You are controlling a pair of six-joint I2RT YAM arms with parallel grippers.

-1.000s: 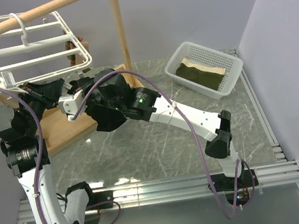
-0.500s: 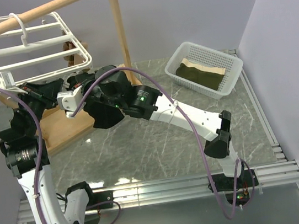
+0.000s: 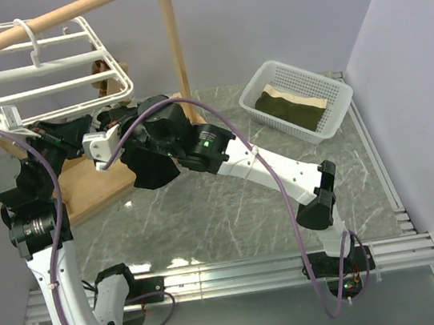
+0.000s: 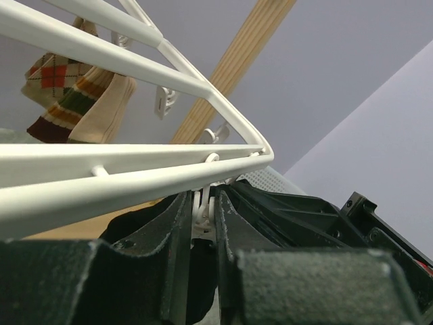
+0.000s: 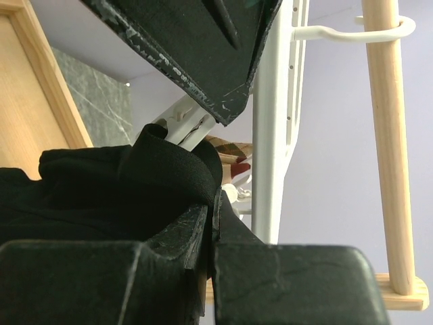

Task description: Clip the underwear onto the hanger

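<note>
The white hanger (image 3: 42, 70) hangs by its hook from the wooden pole at the back left. My left gripper (image 4: 203, 206) is shut on one of its small white clips (image 4: 201, 215), just under the rack's near corner (image 4: 260, 152). The black underwear (image 5: 115, 193) is bunched up, and my right gripper (image 5: 215, 206) is shut on a fold of it. That fold sits right below the clip (image 5: 184, 125). In the top view both grippers, left (image 3: 92, 122) and right (image 3: 117, 116), meet under the rack's near right corner, and the underwear (image 3: 147, 172) droops below the right wrist.
An argyle sock (image 4: 64, 95) hangs from a clip further along the rack. The wooden stand's upright (image 3: 175, 39) and its base board (image 3: 91, 188) are close behind the grippers. A white mesh basket (image 3: 268, 65) holding an olive-and-tan cloth (image 3: 294, 107) sits at the back right.
My right gripper has carried the underwear a little up, closer to the clip. The left gripper has stayed on the clip.
</note>
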